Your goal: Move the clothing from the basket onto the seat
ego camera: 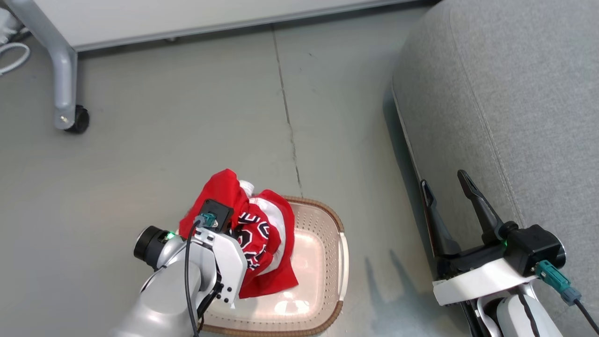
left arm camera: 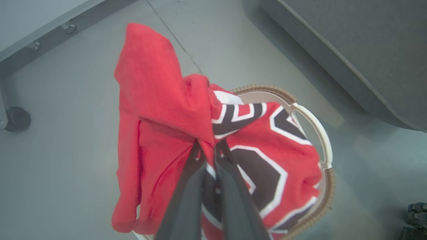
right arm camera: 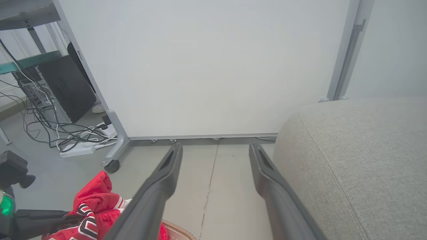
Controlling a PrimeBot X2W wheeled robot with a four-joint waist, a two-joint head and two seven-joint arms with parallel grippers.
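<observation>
Above the basket (ego camera: 338, 223), at the lower centre of the head view, the left hand (left arm camera: 208, 145) is clenched on the clothing (ego camera: 262, 234). The two dark fingers (left arm camera: 186, 200) are pressed together, with a fold of red fabric pinched between their tips.

1. Clothing: red fabric with white-edged black lettering and white bands. It is bunched at the grasp point and hangs down from it. One plain red flap rises above the fingertips. The lower hem hangs inside the basket's left half; contact with the basket bottom cannot be determined.
2. Basket: it stands upright on the grey floor (ego camera: 187, 140), near the seat (ego camera: 514, 93) but apart from it. Its right half is bare.
3. Right hand (ego camera: 442, 179): released, jaws spread wide, nothing between them. It sits at the lower right of the head view, at the left edge of the seat, fingers pointing away from the robot.
4. Seat: no clothing lies on its visible part.
5. Background: a white panel (right arm camera: 206, 66) on a castor (ego camera: 77, 119) stands beyond the basket.
</observation>
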